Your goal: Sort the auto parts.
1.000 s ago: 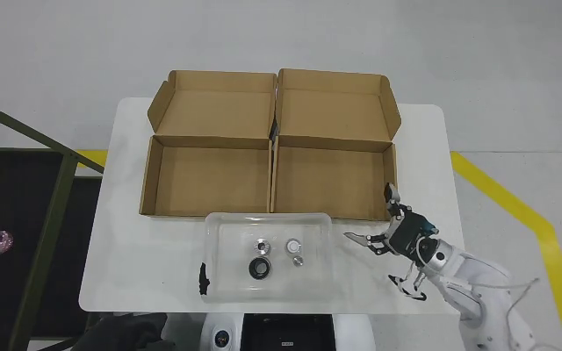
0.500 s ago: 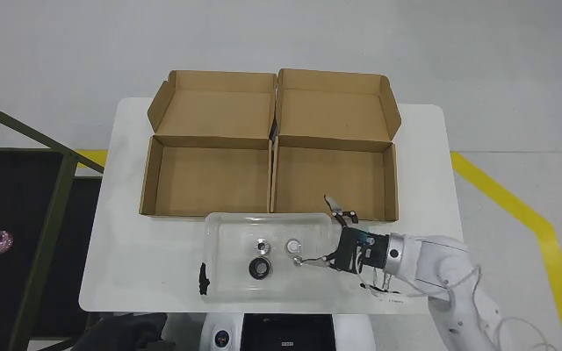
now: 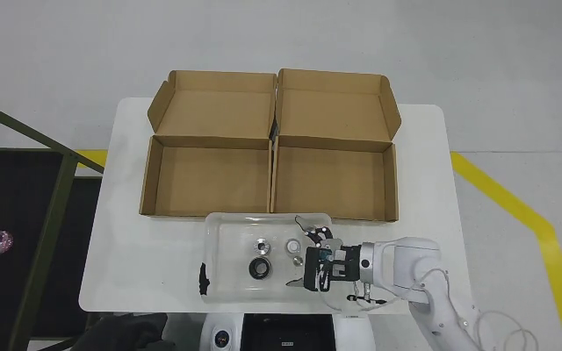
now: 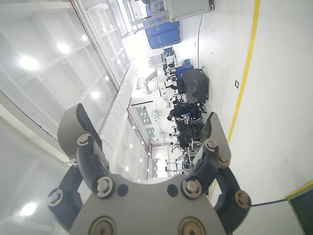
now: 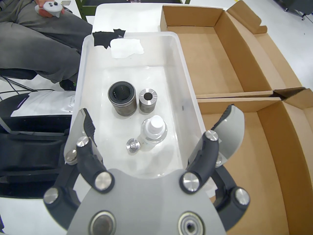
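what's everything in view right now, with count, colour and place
bin: 1, clear plastic, table edge nearest the robot
bearing: 1, dark grey, upright in the bin
sleeve: 1, silver, in the bin beside the bearing
bottle: 1, clear with white cap, in the bin
knob: 1, small, silver, in the bin beside the bottle
tape: 1 patch, black, bin's end wall
label: 1, white, beside the tape
cardboard boxes: 2, brown, open, side by side beyond the bin
table: 1, white, under everything
right claw: 1, grey and black, open, over the bin
left claw: 1, grey and black, open, pointing out into the hall
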